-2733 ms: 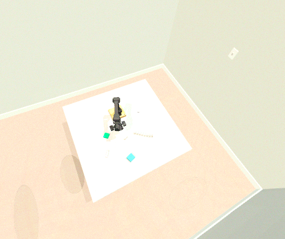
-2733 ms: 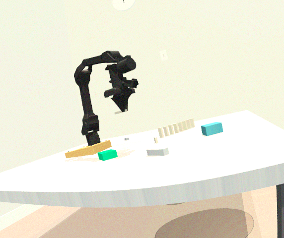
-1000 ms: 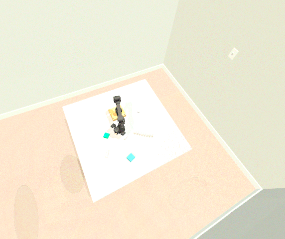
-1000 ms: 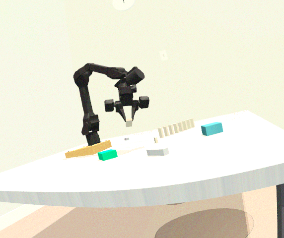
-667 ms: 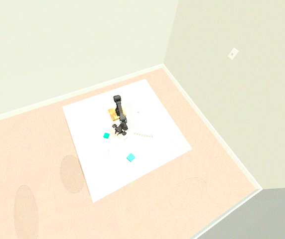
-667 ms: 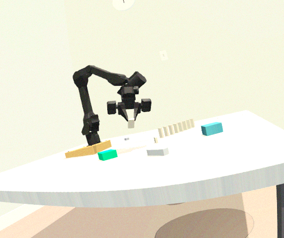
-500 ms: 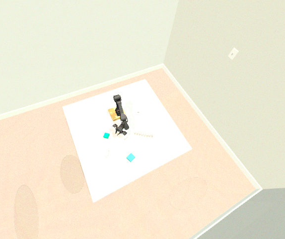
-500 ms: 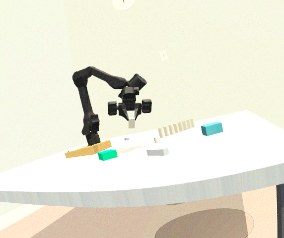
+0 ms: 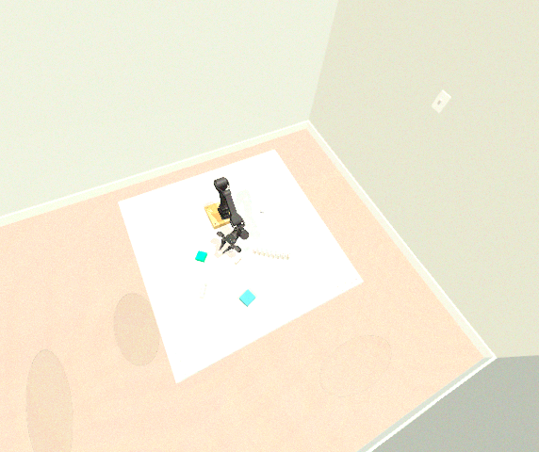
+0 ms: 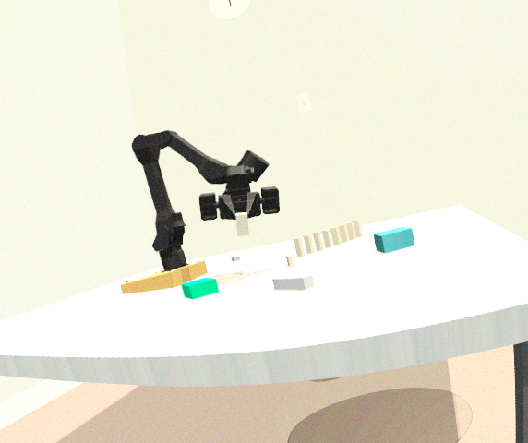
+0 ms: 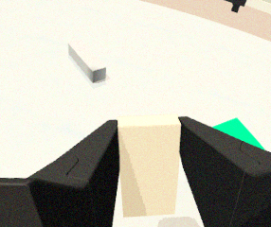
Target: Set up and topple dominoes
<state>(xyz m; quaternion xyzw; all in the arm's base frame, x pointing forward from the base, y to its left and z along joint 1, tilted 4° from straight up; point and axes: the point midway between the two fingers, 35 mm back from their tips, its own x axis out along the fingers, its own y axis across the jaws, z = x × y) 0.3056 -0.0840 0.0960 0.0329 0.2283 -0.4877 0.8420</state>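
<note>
Pinching a cream domino [image 9: 219, 252] [image 10: 242, 224] [image 11: 149, 165], your hand [image 9: 221, 251] [image 10: 241, 214] [image 11: 147, 128] has it raised above the counter [image 9: 285, 301] [image 10: 255, 324] [image 11: 31, 109], away from the row. You have the standing row [image 9: 271, 255] [image 10: 327, 240] upright and spaced out, so nothing has been toppled. A loose domino [image 9: 237, 260] [image 10: 289, 260] sits low on the counter near the row's closer end, seemingly on its side. I'd judge you are at the carrying step of one placement: both of these pieces look still to be stood and released, and the push comes only after that. Which end yours is meant for, I can't tell.

Around your work, the counter is glaringly white, which makes pale pieces hard to pick out from overhead. It also carries a green block [image 9: 201, 256] [image 10: 200, 288] [image 11: 237, 133] near the arm's yellow-orange base [image 9: 215, 222] [image 10: 150, 284], a grey block [image 9: 204, 290] [image 10: 293, 282] [image 11: 81, 62], and a teal block [image 9: 247, 298] [image 10: 394, 239] farther out. Beyond the edge you have a peach floor [image 9: 240, 389] [image 10: 88, 419] and pale walls [image 9: 114, 97] [image 10: 374, 143] with a small wall plate [image 9: 441, 101] [image 10: 304, 102] and a partly visible clock [image 10: 228, 10].
</note>
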